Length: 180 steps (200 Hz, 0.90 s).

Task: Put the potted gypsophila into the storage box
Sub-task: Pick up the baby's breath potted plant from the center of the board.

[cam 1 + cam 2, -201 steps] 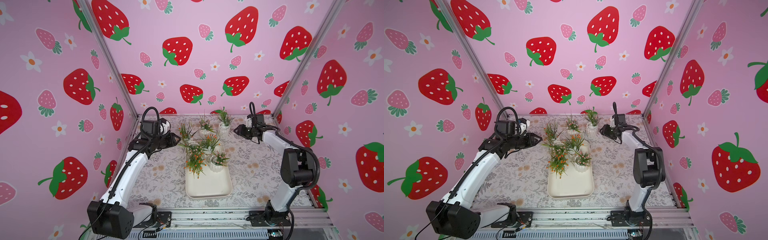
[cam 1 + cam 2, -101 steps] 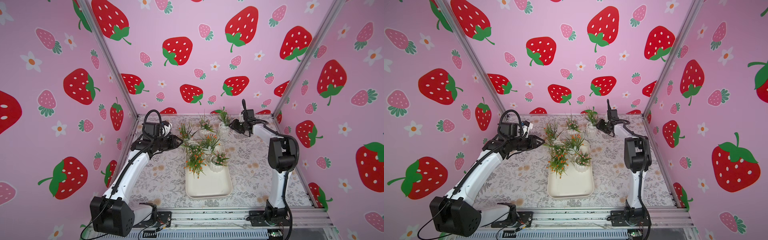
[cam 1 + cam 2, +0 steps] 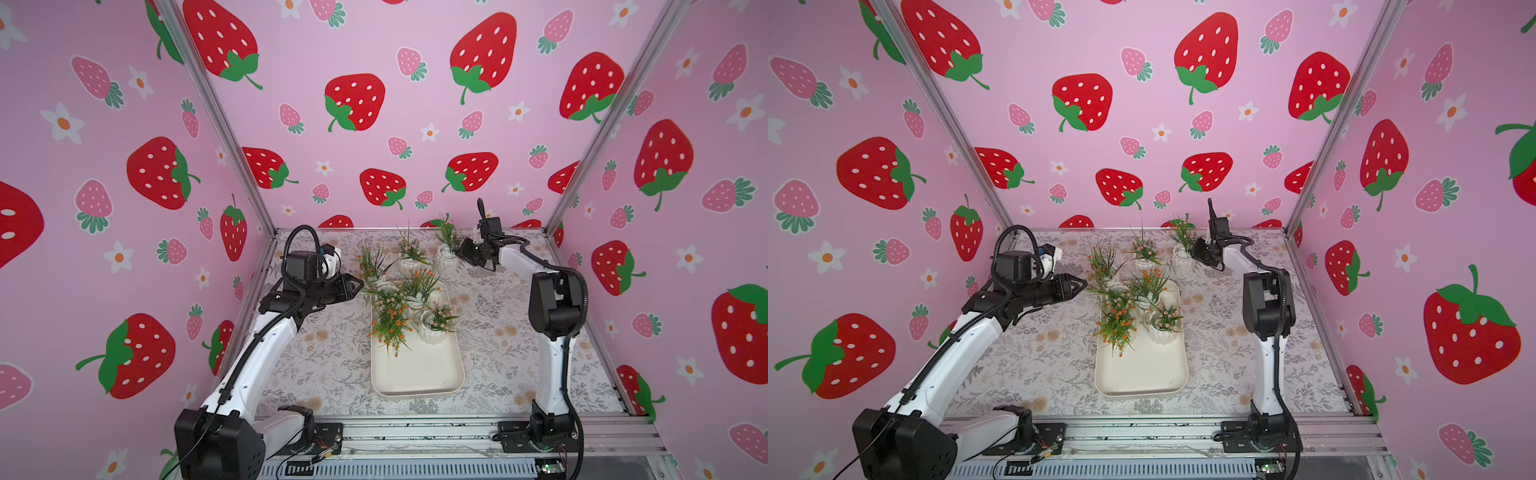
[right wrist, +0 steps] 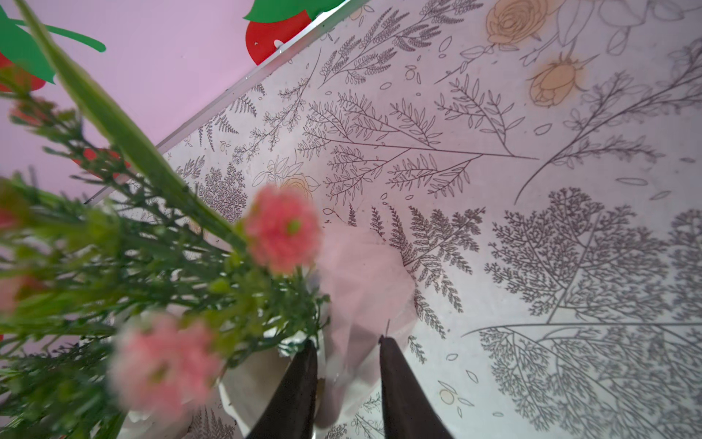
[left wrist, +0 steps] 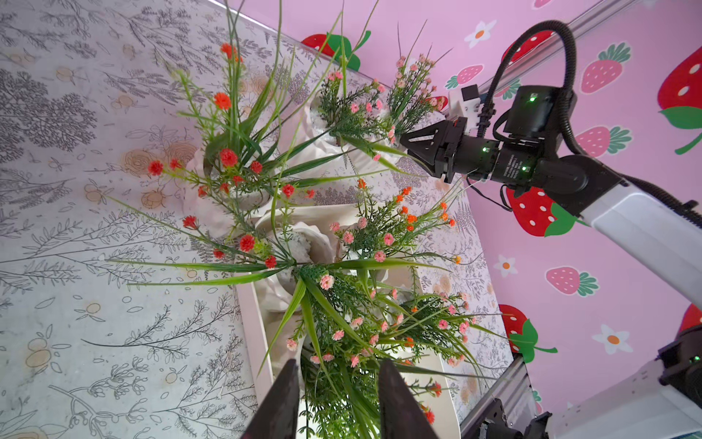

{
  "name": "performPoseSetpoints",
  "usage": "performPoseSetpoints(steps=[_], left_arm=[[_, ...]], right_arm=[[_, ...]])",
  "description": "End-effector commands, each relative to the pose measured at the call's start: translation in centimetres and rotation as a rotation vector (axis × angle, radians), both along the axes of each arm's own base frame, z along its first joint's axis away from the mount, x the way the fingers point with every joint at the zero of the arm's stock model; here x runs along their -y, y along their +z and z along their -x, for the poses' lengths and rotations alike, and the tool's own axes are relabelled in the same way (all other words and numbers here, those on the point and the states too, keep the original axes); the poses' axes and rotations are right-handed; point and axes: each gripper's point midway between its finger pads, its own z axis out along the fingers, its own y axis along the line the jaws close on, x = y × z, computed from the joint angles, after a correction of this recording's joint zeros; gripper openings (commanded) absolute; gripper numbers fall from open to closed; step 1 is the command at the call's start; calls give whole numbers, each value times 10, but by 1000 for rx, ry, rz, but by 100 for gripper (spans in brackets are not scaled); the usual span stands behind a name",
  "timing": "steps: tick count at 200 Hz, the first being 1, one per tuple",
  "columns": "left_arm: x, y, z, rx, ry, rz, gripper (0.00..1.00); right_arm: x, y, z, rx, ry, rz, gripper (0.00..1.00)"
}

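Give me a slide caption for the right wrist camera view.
Right gripper straddling the wall of a white potted gypsophila with pink flowers on the floral-print table.

Enclosure walled on three sides. Back wall (image 3: 374,50), left wall (image 3: 83,249) and right wall (image 3: 685,208) all carried one pink print: large red strawberries, small pink ones, white flowers with orange centres. Bare aluminium posts (image 3: 216,116) stood at both rear corners. Tabletop (image 3: 332,357) was pale, covered in grey line-drawn ferns and sprigs with faded orange roses. Aluminium rails (image 3: 415,434) ran along the near edge, a slotted grey duct (image 3: 395,471) just beside them. Light soft, even.
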Motion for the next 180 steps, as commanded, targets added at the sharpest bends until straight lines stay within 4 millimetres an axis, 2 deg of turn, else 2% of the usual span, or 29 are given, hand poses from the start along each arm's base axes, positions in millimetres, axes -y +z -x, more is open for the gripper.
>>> performPoseSetpoints(steps=[1,52,65,136,180], left_arm=[[-1,10,-4,95,-4,-21,38],[-1,8,-4,85,-4,-29,38],[-4,5,-4,74,9,-45,38],[-6,0,-3,42,14,-61,39],[-7,-2,-4,29,19,-63,39]], right_arm=[[0,-6,4,-27,5,35,27],[4,-3,16,-35,35,104,25],[6,-3,18,-32,38,132,21],[12,-18,25,-78,77,237,18],[9,-3,28,-42,89,233,8]])
